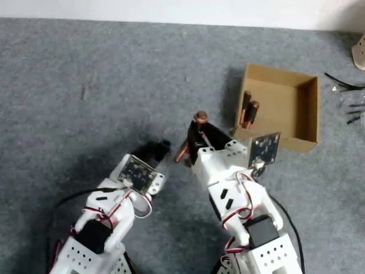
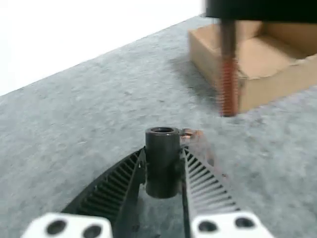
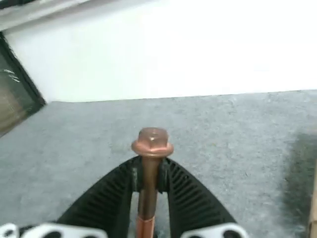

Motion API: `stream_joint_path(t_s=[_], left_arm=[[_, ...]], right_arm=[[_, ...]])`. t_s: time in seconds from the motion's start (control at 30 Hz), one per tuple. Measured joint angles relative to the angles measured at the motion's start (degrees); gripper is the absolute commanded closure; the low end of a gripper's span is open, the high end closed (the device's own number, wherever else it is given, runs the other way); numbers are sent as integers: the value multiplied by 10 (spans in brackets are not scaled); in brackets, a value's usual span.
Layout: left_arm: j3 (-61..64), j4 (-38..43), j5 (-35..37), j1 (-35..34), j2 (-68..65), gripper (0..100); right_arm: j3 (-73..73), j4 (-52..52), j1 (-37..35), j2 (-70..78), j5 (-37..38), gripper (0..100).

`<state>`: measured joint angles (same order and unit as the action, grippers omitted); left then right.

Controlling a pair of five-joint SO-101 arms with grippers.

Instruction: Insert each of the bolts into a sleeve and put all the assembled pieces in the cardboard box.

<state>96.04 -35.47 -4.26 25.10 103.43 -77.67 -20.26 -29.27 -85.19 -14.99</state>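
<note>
High view: two assembled pieces (image 1: 248,111) lie in the cardboard box (image 1: 282,105) at two o'clock. Left jaws clamp a sleeve (image 2: 161,158), right jaws a bolt (image 3: 151,148) near it; insertion and boxing apparently remain.

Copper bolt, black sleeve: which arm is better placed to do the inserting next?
Right, probably. The right gripper holds the copper flanged bolt below its head, threaded end hanging close by the black cylindrical sleeve. The left gripper holds that sleeve upright, bore open upward, so it can simply hold steady.

Bright even light, soft shadow on carpet (image 1: 85,74) beside cardboard box (image 1: 282,100), glaring white wall (image 3: 198,44).
</note>
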Motion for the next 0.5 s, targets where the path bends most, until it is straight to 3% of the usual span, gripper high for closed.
stream_joint_path(t_s=[0.17, 0.5], left_arm=[[0, 0, 0, 44, 0, 994], [0, 0, 0, 51, 0, 995]], right_arm=[[-9, -1, -1, -30, -2, 995], [-66, -42, -1, -160, -14, 995]])
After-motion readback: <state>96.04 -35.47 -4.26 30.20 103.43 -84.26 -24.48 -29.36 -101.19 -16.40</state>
